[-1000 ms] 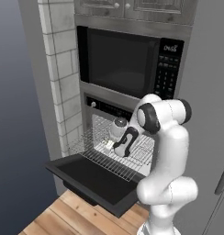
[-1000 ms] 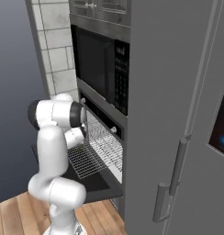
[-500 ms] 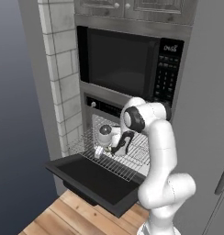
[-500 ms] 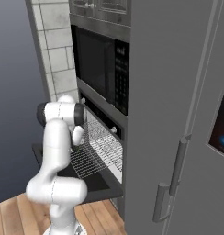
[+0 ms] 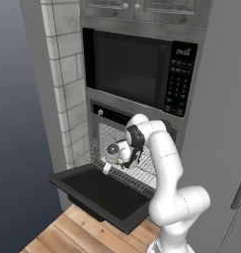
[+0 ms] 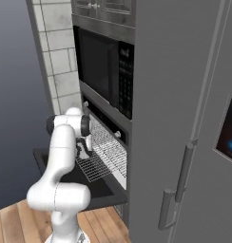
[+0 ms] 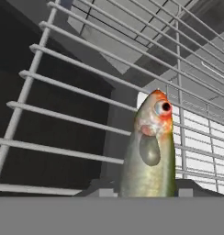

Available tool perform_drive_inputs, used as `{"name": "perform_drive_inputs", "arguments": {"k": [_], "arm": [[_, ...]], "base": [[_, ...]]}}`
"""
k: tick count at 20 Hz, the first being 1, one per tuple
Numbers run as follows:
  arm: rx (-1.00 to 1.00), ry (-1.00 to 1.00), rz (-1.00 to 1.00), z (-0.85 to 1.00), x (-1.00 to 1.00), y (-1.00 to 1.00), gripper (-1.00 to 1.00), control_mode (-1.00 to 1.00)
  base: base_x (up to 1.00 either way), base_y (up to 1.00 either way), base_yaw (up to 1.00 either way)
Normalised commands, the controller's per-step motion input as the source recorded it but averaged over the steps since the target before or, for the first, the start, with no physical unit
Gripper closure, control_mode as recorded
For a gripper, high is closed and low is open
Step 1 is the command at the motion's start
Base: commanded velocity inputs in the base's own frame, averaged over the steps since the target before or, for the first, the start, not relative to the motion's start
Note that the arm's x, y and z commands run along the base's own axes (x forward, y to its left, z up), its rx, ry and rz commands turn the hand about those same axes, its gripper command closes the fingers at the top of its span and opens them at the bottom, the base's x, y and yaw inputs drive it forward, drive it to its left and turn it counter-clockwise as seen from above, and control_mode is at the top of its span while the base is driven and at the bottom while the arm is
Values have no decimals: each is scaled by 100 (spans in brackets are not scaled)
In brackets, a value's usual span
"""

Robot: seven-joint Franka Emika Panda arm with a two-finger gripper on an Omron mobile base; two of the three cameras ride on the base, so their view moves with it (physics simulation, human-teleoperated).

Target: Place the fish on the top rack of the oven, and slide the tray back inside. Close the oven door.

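Observation:
The fish (image 7: 150, 151), grey-green with an orange head, stands head-up between my gripper (image 7: 146, 190) fingers, which are shut on it. Behind it run the silver bars of the top rack (image 7: 72, 114). In the left base view the gripper (image 5: 112, 160) hangs just over roughly the middle of the rack (image 5: 140, 176), which is pulled out of the oven (image 5: 112, 116). The black oven door (image 5: 100, 193) lies folded down below the rack. From the right, the gripper (image 6: 82, 151) sits above the rack, over the open door (image 6: 96, 191).
A black microwave (image 5: 130, 66) with a keypad sits above the oven. A tiled wall (image 5: 63, 89) flanks the oven's left side. A tall grey fridge (image 6: 194, 118) with a handle stands to the right. Wooden floor (image 5: 58, 232) lies below the door.
The arm has shifted slightly left and down, keeping the fish over roughly the rack's middle. The gripper has stayed shut on the fish.

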Motion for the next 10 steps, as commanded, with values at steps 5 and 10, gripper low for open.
{"name": "perform_drive_inputs", "arguments": {"k": [5,10], "arm": [[-2,1,0,-60,70,7,-100,-100],[-4,2,0,-21,-44,27,-100,-100]], "base": [[0,0,0],[0,0,0]]}}
